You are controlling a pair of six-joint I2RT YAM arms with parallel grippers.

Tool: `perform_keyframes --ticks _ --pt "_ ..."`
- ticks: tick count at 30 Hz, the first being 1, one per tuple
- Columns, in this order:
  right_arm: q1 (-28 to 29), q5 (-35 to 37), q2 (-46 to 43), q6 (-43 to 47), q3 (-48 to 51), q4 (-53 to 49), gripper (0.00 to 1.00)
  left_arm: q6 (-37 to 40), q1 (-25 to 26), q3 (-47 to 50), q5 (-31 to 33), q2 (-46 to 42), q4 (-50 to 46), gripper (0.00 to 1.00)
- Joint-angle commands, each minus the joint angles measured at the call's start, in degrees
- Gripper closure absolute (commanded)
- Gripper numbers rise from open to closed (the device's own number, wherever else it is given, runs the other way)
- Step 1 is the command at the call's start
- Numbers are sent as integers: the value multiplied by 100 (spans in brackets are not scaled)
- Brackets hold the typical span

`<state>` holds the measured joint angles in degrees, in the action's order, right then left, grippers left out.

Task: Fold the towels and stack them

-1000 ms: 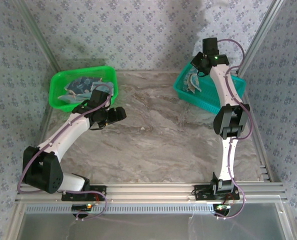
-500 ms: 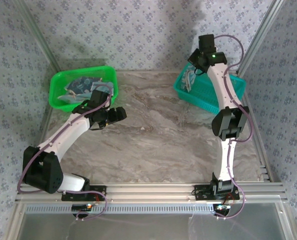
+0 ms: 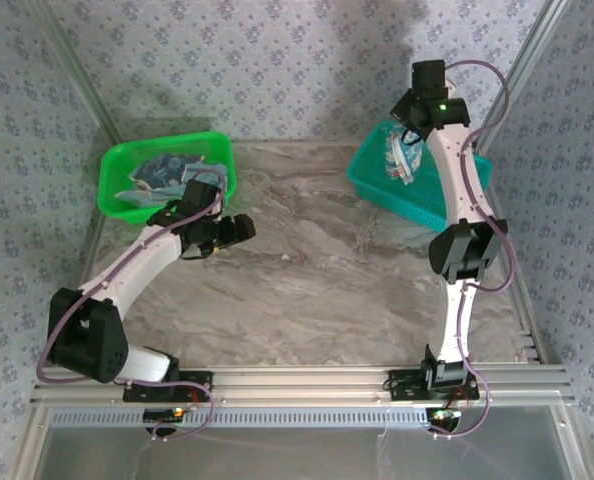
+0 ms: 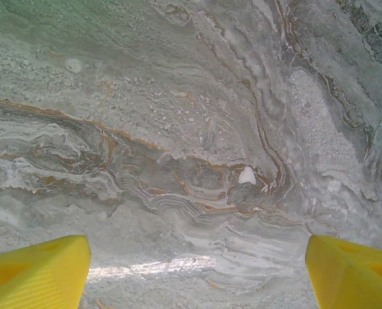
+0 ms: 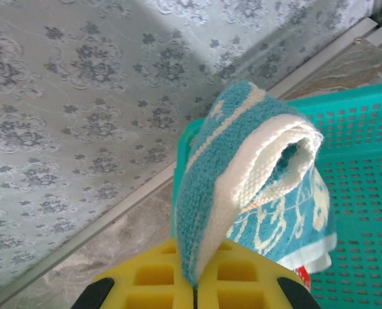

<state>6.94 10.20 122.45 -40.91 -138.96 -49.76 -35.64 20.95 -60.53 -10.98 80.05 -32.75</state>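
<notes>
Teal terry towel [image 3: 404, 160] dangles above teal basket [image 3: 372, 185], far right of table [image 3: 327, 260]. More towels [image 3: 162, 170] heaped in green basket [image 3: 112, 185], far left.

Left wrist: left claw [image 4: 197, 273] spread wide over marble, holding nothing.

Right wrist: right claw [image 5: 195, 283] pressed together, pinching towel's doubled edge; rest droops. Likely light, limp, soft, grippy pile, not fragile. Best hold at hem or corner; second corner needs taking to spread flat.
</notes>
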Motion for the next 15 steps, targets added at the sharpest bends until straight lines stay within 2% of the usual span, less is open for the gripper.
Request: perform_keyframes --ticks 1,5,9,11,15 --pt "93 -123 371 92 -445 -43 100 -24 -31 51 -46 -32 38 13" --pt "175 -290 601 35 -867 -67 100 -13 -30 40 7 -77 -40 14" --pt "70 -473 336 -94 -408 -125 100 -28 -33 16 4 -95 -87 14" --pt "-74 -662 -125 -150 531 256 100 -45 -32 23 -5 -104 -97 14" --pt "-487 -905 -1403 -358 3216 1700 100 -75 -21 24 -23 -117 -90 14"
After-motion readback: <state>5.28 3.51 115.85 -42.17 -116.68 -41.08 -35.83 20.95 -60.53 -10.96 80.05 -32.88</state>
